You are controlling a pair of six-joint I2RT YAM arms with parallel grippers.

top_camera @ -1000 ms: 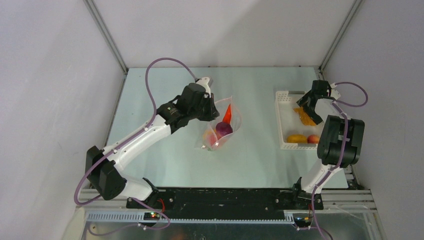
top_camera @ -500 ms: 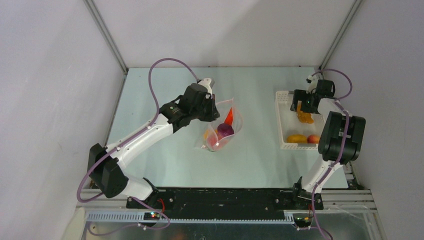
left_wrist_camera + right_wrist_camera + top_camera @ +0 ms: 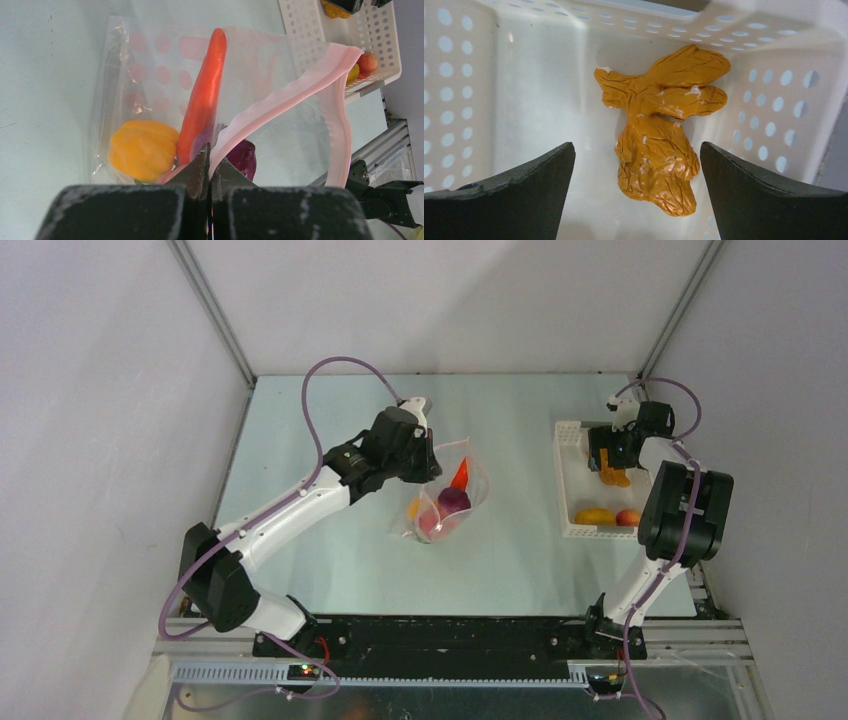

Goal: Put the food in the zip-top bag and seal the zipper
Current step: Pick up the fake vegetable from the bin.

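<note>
The clear zip-top bag [image 3: 462, 502] with pink dots [image 3: 150, 75] lies mid-table, its mouth held up and open. My left gripper [image 3: 210, 157] is shut on the bag's edge at the pale pink zipper [image 3: 280, 100]. Inside the bag are a long red piece of food [image 3: 205, 95], a yellow pepper [image 3: 142, 150] and a purple piece [image 3: 243, 156]. My right gripper [image 3: 637, 146] stands open inside the white basket [image 3: 524, 75], its fingers on either side of a wrinkled orange piece [image 3: 659, 145] without touching it.
The white basket [image 3: 568, 485] stands at the right of the table, close to the right wall. At its near end lie a yellow-orange fruit [image 3: 595, 516] and a red one [image 3: 628, 517]. Frame posts rise at the far corners.
My right gripper has turned and come down into the basket over the orange piece, still open. The left arm shifted slightly, keeping its hold on the bag.
</note>
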